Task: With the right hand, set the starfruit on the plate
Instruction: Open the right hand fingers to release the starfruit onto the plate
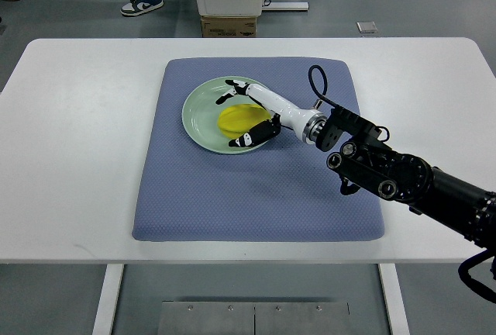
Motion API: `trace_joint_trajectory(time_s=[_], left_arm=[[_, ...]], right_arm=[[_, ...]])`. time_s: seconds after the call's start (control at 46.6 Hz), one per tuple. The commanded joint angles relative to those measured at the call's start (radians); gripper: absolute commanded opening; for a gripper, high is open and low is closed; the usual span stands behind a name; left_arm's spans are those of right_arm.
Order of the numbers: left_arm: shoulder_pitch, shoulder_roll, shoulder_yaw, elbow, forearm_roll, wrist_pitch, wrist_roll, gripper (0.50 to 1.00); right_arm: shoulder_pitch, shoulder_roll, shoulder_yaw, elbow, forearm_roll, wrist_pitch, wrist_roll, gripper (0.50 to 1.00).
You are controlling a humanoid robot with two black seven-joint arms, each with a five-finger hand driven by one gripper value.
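Blue-grey mat (256, 195): padded fabric with a fine dotted weave, square with rounded corners, lying flat on the middle of the tabletop, nearer the far edge than the near one.
Tabletop (70, 157): smooth white, matte, rounded corners; bare on both sides of the mat.
Plate (199, 110): pale green, round, glossy like glazed ceramic, shallow rim; sits on the far half of the mat, slightly left of the mat's centre.
Plate contents: starfruit (235, 119), yellow, smooth and waxy, lobed outline partly hidden by fingers; it lies in the plate's well, toward the right side.
Right robot hand (249, 115): white shell with black fingertips, reaching in from the right edge over the plate; fingers arched on the far and near sides of the starfruit, partly curled around it. Whether the fingers press the fruit or only bracket it, cannot tell.
Right arm (387, 170): black jointed links, looped black cable at the wrist, crossing the mat's right edge.
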Motion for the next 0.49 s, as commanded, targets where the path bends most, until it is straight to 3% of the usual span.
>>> trace_joint_trajectory(time_s=[0.0,0.472], left_arm=[[0.000,0.000,0.000,0.000,0.000,0.001,0.000,1.000],[0.000,0.000,0.000,0.000,0.000,-0.001,0.000,1.000]], right_arm=[[0.000,0.000,0.004,-0.002,0.000,0.000,0.000,1.000],[0.006,0.000,0.113,0.003,0.018,0.000,-0.007,1.000]])
